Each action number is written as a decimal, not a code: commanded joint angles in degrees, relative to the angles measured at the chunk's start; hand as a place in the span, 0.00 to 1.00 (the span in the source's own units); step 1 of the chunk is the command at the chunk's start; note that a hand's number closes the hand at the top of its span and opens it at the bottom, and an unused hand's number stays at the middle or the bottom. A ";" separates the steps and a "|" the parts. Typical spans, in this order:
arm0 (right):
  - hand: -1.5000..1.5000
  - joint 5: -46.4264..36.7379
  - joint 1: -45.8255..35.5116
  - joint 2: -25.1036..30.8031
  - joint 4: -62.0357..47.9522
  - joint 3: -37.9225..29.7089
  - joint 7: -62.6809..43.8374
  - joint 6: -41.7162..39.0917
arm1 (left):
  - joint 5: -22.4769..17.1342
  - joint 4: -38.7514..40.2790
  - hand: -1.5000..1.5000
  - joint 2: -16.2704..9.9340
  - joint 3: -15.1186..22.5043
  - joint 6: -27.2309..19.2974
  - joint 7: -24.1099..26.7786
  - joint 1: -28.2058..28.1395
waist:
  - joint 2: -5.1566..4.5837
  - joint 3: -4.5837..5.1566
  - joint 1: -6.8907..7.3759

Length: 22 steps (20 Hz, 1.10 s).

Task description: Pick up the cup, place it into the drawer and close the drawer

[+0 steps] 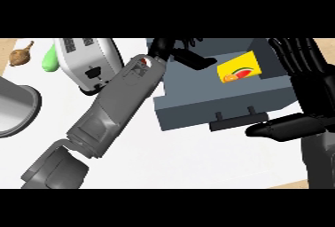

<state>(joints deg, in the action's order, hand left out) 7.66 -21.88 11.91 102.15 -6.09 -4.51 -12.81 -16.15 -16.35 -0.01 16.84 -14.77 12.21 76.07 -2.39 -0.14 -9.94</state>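
Over the open drawer [196, 95], left robot hand [180, 53] fingers curled, contents unclear; early release could miss it; right robot hand [294, 88] open

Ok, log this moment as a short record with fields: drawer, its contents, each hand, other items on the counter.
drawer: grey drawer pulled open, handle facing the robot
contents: yellow cup with fruit print inside
left hand: left hand reaching over the drawer's back left part, fingers curled; what it holds cannot be told
right hand: right hand open at the drawer's right side
other items: toaster, green vegetable, onion, metal pot
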 commanded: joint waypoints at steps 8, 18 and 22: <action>1.00 8.34 -2.69 -1.41 -0.06 6.88 -0.14 -10.52 | -10.53 -4.42 0.00 0.01 -0.52 1.34 7.63 -3.92 | -0.72 0.11 -2.49; 1.00 4.60 1.16 9.17 0.07 16.58 -8.24 -24.52 | -18.50 -6.34 0.00 0.01 -3.14 -1.52 16.66 -3.87 | 0.77 0.18 2.24; 0.00 -5.28 3.26 13.12 1.45 15.94 -6.28 -23.60 | -18.72 -4.52 0.00 0.01 -3.17 -1.63 16.42 -3.33 | 1.49 0.10 5.42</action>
<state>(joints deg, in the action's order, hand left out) 9.27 -19.90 21.16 102.31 9.49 -11.20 -35.68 -34.08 -22.14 0.00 14.29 -16.24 27.87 72.42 -1.45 -0.01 -7.09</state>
